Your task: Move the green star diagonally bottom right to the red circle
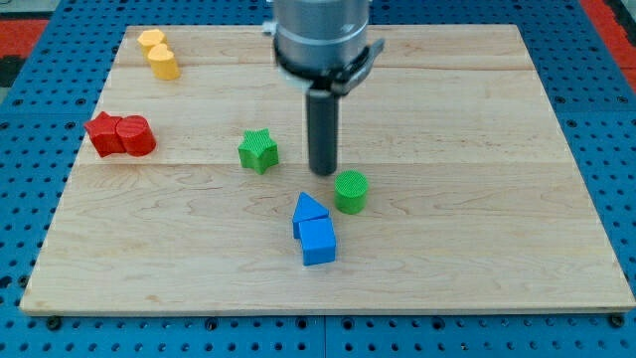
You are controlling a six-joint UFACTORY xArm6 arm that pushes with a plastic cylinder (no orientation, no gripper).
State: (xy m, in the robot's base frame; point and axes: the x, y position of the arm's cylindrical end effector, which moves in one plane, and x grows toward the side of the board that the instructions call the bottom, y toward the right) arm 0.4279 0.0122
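Observation:
The green star lies near the middle of the wooden board. The red circle sits at the view's left, touching a red star-like block on its left. My tip rests on the board to the right of the green star, a short gap away, and just up-left of a green cylinder.
Two blue blocks lie touching, below my tip. Two yellow blocks sit at the board's top left. The board lies on a blue perforated table.

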